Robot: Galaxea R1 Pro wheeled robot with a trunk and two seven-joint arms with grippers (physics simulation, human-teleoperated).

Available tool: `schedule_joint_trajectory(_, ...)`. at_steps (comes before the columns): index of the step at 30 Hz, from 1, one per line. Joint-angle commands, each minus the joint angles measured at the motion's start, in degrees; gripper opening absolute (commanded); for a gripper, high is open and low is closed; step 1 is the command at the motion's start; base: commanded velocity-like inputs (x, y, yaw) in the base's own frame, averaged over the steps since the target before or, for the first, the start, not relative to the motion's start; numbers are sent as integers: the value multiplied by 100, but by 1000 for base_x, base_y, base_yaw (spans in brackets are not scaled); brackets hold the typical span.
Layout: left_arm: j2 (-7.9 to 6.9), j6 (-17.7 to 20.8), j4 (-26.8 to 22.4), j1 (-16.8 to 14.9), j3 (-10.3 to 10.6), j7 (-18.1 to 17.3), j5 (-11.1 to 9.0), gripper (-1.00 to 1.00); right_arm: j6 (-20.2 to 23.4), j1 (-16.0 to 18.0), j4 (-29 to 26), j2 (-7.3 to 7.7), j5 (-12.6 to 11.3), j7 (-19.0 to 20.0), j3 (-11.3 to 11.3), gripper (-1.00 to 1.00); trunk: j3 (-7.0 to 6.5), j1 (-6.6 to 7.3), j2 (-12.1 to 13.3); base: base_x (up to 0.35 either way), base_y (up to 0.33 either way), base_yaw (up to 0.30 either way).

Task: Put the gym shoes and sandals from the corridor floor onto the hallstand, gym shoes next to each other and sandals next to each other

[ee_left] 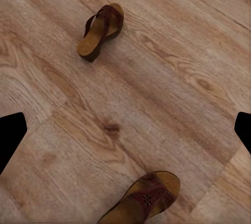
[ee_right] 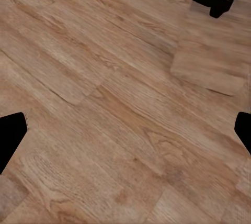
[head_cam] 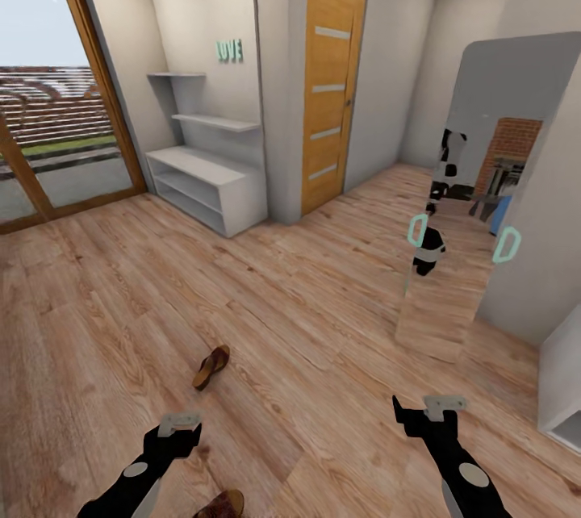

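The hallstand [head_cam: 211, 189] stood bare at far left. Both sandals lay on the corridor floor [head_cam: 323, 316]: one [head_cam: 211, 366] ahead, one [head_cam: 221, 505] beside the left pincer [head_cam: 179, 424]. Both pincers, right [head_cam: 442, 405] too, hung wide, empty.

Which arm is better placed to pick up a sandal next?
Left. Both sandals lie on the floor by the left gripper, which is open. The right gripper hangs over bare planks, farther away.
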State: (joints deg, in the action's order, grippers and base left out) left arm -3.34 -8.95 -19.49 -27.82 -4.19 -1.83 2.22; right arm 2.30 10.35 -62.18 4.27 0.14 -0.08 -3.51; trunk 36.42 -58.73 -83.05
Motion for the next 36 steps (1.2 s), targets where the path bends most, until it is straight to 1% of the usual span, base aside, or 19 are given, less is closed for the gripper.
schedule_joint_trajectory(1, 5, -19, 7, -5, -38, -19, 24, 100, 24, 1, -8, 0, 2, -1, -1, 100, 12, 0, -3, 0, 0, 168)
schedule_joint_trajectory(10, 16, -20, 7, -11, -38, -19, 18, 100, 21, 1, -5, -4, 4, -1, -1, 100, 76, 0, -3, 2, 6, 168)
schedule_joint_trajectory(18, 30, -20, 12, -13, -38, -19, 18, 100, 24, 0, -5, -5, 4, -1, -1, 100, 132, 0, -3, 49, 99, 168)
schedule_joint_trajectory(30, 35, -20, 14, -12, -38, -19, 23, 100, 17, -2, -5, -5, 4, -5, -1, 100, 214, 0, -3, 14, 16, 163)
schedule_joint_trajectory(36, 36, -20, 15, -13, -44, -19, 23, 100, 16, -2, -12, -5, 11, -6, 7, 100, 226, 0, -3, 175, 1, 47)
